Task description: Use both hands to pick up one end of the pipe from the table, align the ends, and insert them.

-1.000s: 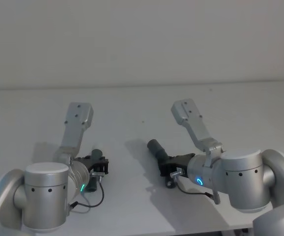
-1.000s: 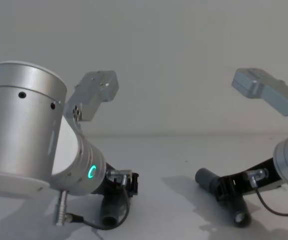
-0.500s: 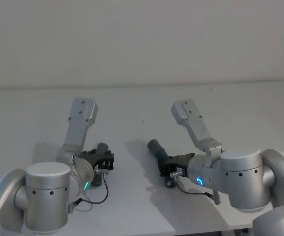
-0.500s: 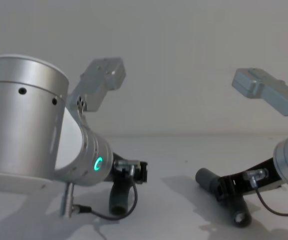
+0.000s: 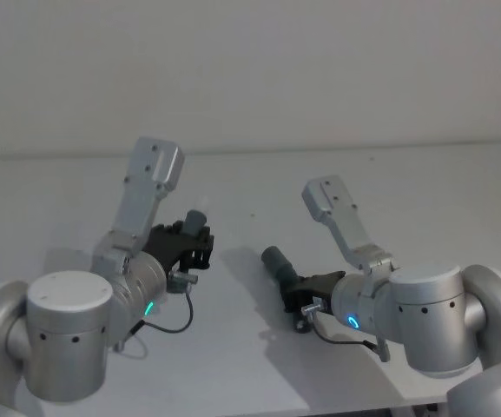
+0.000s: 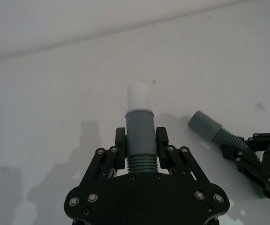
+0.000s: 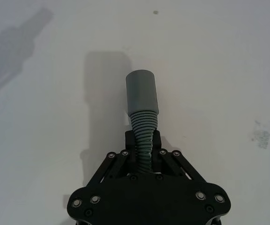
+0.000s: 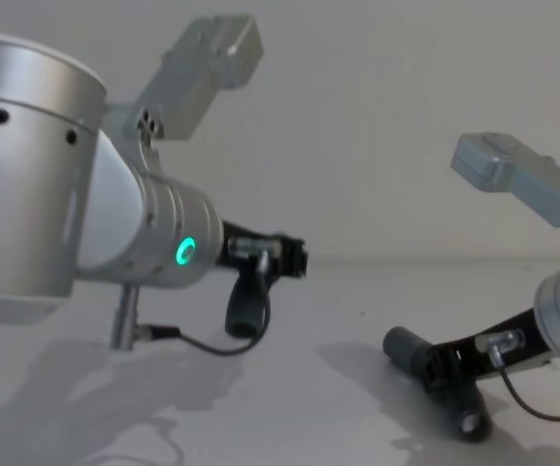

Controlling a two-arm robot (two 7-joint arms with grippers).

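Note:
My left gripper (image 5: 191, 242) (image 6: 141, 142) is shut on one pipe piece (image 6: 139, 132) and holds it off the table (image 5: 424, 191). That piece's grey cuff with its white spigot (image 6: 137, 95) points forward past the fingers, and its other end (image 8: 244, 311) hangs down below the gripper (image 8: 272, 255). My right gripper (image 5: 299, 293) (image 7: 143, 146) is shut on the ribbed part of the other pipe piece (image 7: 144, 126), low at the table. Its smooth grey cuff (image 5: 276, 260) (image 8: 400, 345) points toward the left arm. Between the two ends there is a gap.
A plain wall rises behind the table's far edge (image 5: 259, 149). The left wrist's black cable (image 8: 197, 342) loops under the left arm. The right gripper (image 6: 265, 165) and its piece's cuff (image 6: 206, 126) show to one side in the left wrist view.
The left arm has lifted its pipe piece off the table and carried it up and forward, toward the middle. The right arm and its piece have stayed still.

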